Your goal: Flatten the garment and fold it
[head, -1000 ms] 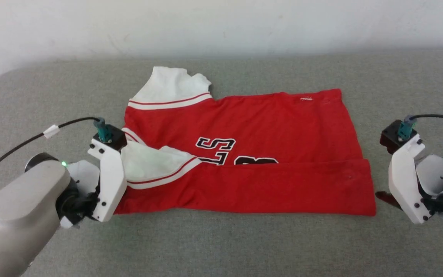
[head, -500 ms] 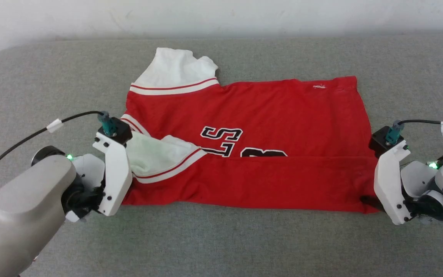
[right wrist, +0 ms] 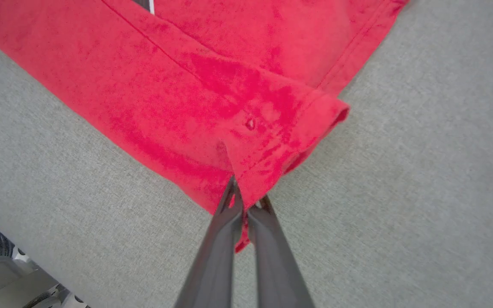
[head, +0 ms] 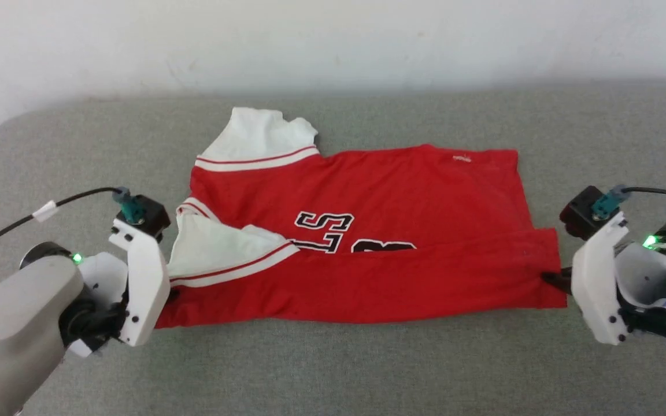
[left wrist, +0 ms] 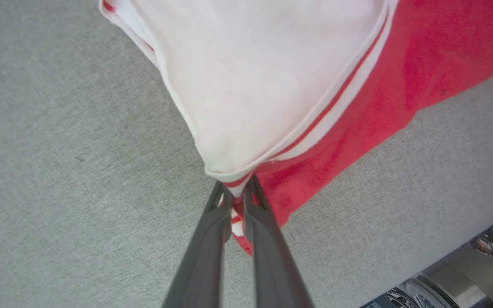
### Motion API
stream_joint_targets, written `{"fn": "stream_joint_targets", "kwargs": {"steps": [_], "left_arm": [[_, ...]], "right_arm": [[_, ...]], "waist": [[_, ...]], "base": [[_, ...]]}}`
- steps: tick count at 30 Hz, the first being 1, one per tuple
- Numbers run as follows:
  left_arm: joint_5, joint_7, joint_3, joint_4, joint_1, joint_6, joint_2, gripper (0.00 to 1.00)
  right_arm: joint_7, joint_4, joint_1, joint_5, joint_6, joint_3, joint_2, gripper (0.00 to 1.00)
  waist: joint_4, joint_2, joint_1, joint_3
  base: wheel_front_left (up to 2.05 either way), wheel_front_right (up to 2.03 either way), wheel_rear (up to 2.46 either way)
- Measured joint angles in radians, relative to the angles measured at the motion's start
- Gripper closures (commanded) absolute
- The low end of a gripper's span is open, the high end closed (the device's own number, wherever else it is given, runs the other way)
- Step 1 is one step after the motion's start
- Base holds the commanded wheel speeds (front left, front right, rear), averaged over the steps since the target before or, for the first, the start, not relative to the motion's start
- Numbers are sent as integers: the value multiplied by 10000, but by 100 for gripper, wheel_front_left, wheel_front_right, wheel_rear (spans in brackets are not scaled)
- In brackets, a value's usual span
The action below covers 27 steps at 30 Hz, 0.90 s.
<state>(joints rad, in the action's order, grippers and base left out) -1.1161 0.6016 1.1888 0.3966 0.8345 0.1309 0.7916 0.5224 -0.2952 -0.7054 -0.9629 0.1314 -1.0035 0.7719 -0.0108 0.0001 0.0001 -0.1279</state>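
Where the garment (head: 402, 190) lies spread sideways across the grey table (head: 333, 370), its near long edge is folded up over the chest and covers the lower part of the black-and-white lettering (head: 324, 222). The far white sleeve (head: 258, 136) lies flat toward the wall (head: 333, 40), and the near white sleeve (head: 217, 248) rests on the red body at the left end. The left tool (left wrist: 237, 196) has its two dark fingers closed to a narrow slit, pinching striped trim and red cloth at the near left corner. The right tool (right wrist: 246, 201) is likewise pressed almost together on the hemmed near right corner, where the cloth rises in a crease to the fingers.
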Motion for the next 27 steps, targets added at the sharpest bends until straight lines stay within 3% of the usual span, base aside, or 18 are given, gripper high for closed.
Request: {"fn": "stream_joint_targets", "kwargs": {"steps": [8,13,18,23,24,25,26,27], "left_arm": [[-211,73,435,-1601,-762,0,836,100],[-249,201,596,-2199,-1390,0,1151,100],[-270,56,675,-2044,-1874,-84,1095,100],[-295,-209,663,-1198,-2009,-173,581,100],[-295,-242,654,-1074,-2018,-173,499,100],[-293,-336,646,-945,-2019,-171,431,100],[-295,-481,627,-840,-2035,-169,368,85],[-291,-631,594,-748,-2076,-167,316,38]], "right_arm": [[61,1486,810,-326,0,-19,1528,100],[236,1839,1635,-525,0,54,2065,100],[309,1450,2232,-430,2,127,1950,100],[198,533,2595,-98,2,215,1177,100],[194,401,2649,-31,2,207,1035,93],[109,278,2710,-13,2,238,920,66],[-10,167,2765,-4,2,318,842,0],[-150,84,2804,2,2,405,779,0]], "waist": [[48,0,-2,678],[30,0,-2,785],[18,0,-2,631],[-20,0,-1,385],[-32,0,-1,346],[-47,0,-1,317],[-66,0,-2,298],[-85,0,-2,293]], "base": [[0,0,0],[0,0,0],[0,0,0],[0,0,0],[0,0,0],[0,0,0],[0,0,0],[0,0,0]]}}
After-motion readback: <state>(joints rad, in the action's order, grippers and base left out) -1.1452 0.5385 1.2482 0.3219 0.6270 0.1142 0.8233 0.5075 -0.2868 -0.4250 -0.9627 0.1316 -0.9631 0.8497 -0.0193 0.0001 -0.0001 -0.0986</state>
